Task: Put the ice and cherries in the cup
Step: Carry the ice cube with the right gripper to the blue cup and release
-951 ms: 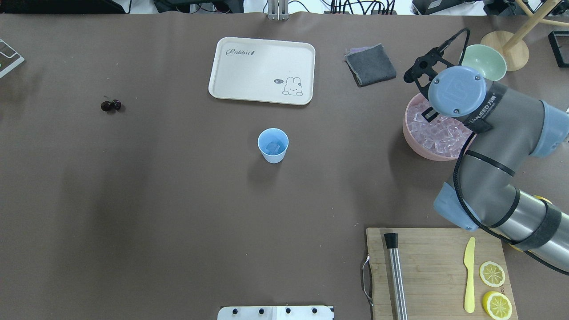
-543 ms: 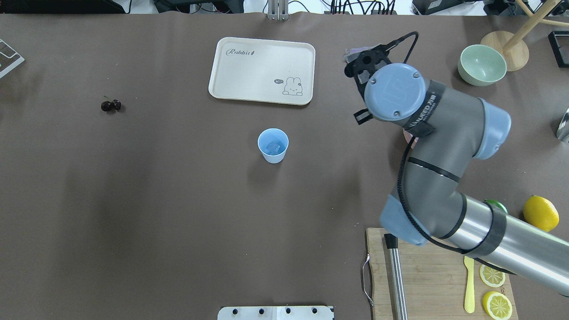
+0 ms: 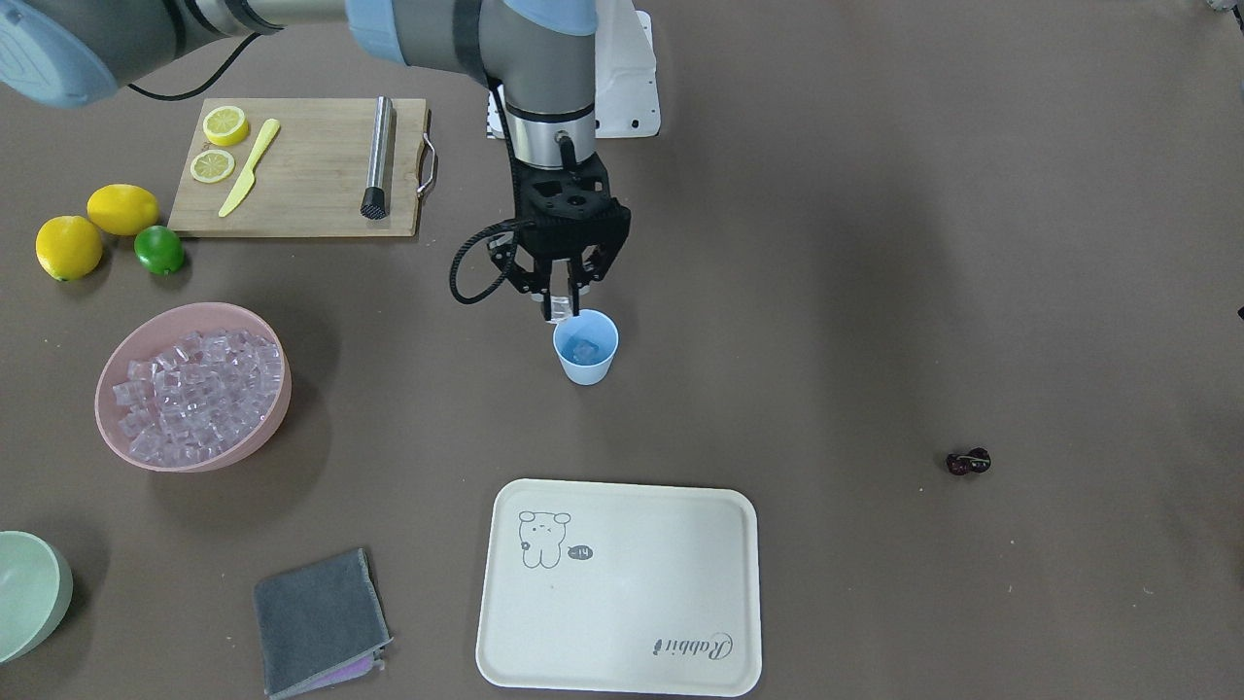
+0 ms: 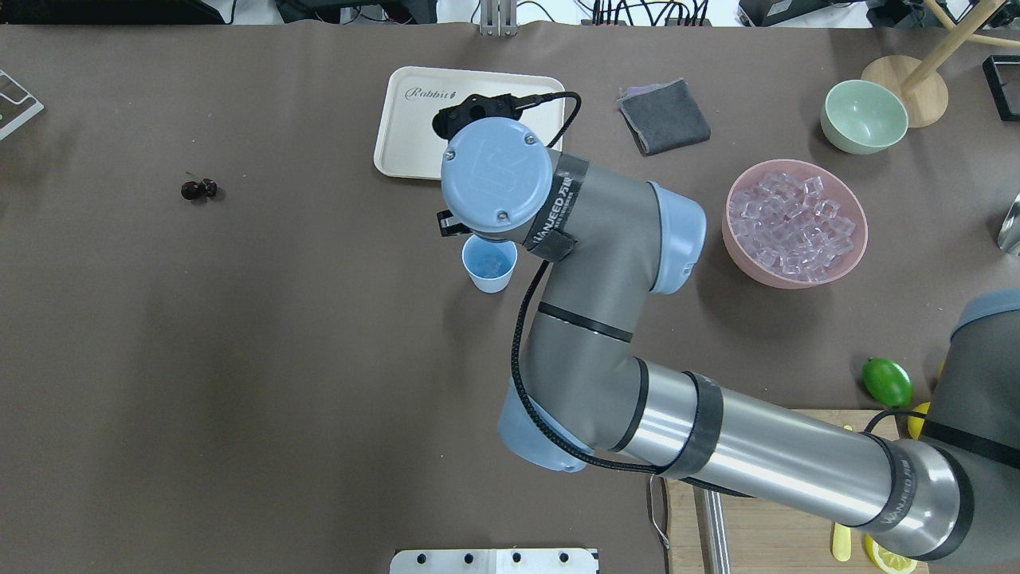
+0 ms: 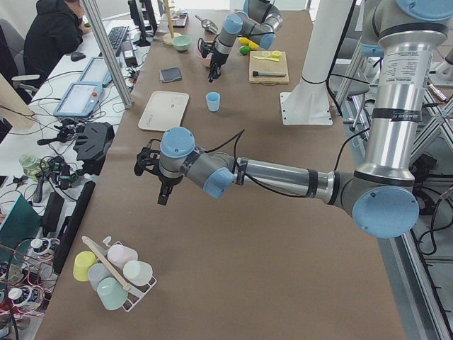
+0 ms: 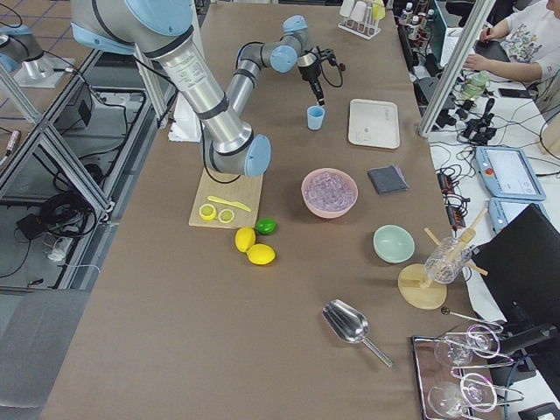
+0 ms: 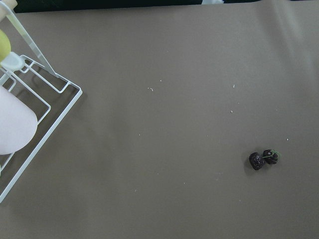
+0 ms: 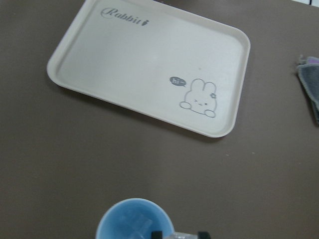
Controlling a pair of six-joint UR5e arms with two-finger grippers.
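One ice cube (image 3: 560, 309) pinched in right fingers (image 3: 576, 282) over cup (image 3: 586, 364) | left fingers (image 5: 163, 196) open, empty

Right arm (image 4: 606, 239): pink bowl (image 4: 789, 281) to cup (image 4: 486, 281)

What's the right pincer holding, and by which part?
The right pincer pinches a small clear ice cube by opposite sides, above the light-blue plastic cup.

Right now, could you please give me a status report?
Right gripper, jaws shut on ice cube, over cup rim; left gripper, jaws wide open. Ice in cup already; cherries on table, untouched. Nothing blocking cup.
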